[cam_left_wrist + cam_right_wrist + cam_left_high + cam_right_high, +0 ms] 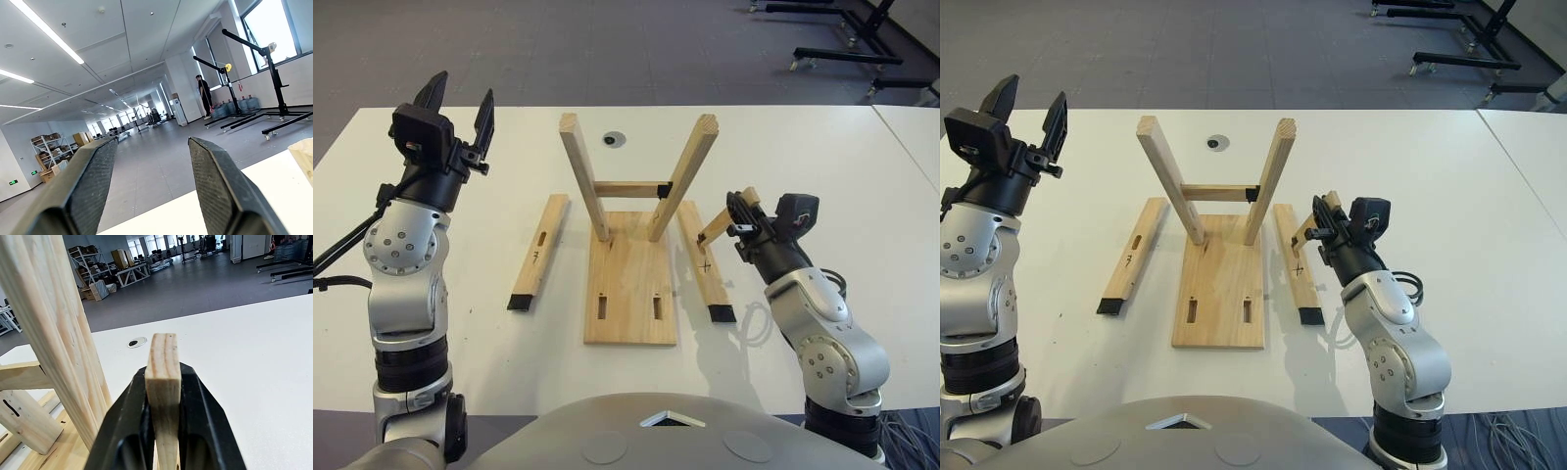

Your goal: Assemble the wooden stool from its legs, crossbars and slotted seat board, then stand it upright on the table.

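The slotted seat board [630, 294] lies flat mid-table. Two legs [583, 174] [685, 176] stand in its far slots, leaning apart, joined by a crossbar [626, 189]. One loose leg [539, 252] lies to the left of the board, another [706, 264] to its right. My right gripper [736, 223] is shut on a short wooden crossbar [164, 401], held with its lower end in the slot of the right loose leg, beside the right standing leg [58, 333]. My left gripper [458, 106] is raised at the table's far left, open and empty, its fingers [222, 191] pointing up.
A round cable port [613, 139] sits in the white table [822, 176] behind the stool. Bare tabletop lies left and right of the parts. Wheeled stands [842, 49] are on the floor beyond the far edge.
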You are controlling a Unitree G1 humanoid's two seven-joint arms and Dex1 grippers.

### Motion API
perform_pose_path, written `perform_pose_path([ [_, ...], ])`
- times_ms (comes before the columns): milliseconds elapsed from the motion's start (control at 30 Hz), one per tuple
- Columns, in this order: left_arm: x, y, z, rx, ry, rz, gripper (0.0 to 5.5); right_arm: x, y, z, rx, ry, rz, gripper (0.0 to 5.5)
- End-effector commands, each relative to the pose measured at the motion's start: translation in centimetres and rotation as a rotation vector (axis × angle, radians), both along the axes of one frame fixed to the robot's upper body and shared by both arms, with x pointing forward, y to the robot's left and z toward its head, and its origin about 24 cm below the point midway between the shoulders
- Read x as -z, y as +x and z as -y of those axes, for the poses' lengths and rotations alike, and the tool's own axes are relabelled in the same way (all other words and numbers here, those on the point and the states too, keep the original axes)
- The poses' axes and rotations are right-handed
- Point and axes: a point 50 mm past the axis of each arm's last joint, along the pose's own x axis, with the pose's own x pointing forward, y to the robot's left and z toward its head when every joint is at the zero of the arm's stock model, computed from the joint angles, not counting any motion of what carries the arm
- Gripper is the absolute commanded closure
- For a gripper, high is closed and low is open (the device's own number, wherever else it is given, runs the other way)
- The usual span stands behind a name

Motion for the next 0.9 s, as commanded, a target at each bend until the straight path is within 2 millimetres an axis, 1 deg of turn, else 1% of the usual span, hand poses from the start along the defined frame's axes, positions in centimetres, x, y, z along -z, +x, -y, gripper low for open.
perform_pose_path([
  [33, -0.2, 0.1, 0.3, 0.014, 0.015, -0.001, 2.86, 0.8, -0.2, 0.1, 0.014, 0.005, -0.05, 5.12],
  [167, -0.2, 0.3, 0.3, 0.016, 0.017, 0.004, 2.86, 1.3, -0.2, 0.1, 0.021, -0.013, -0.081, 5.12],
  [367, -0.2, 0.3, 0.4, 0.014, 0.016, 0.008, 2.86, 1.2, 0.1, 0.0, 0.012, -0.05, -0.074, 5.12],
  [533, -0.2, 0.3, 0.5, 0.017, 0.014, 0.008, 2.86, 1.5, 0.5, 0.0, 0.023, -0.064, -0.079, 5.12],
  [833, 0.1, 0.3, 0.4, 0.019, 0.014, 0.004, 2.86, 2.9, 0.6, 0.1, 0.042, -0.088, -0.141, 5.12],
  [900, 0.2, 0.3, 0.4, 0.018, 0.013, 0.002, 2.86, 3.2, 0.7, 0.2, 0.042, -0.072, -0.161, 5.12],
])
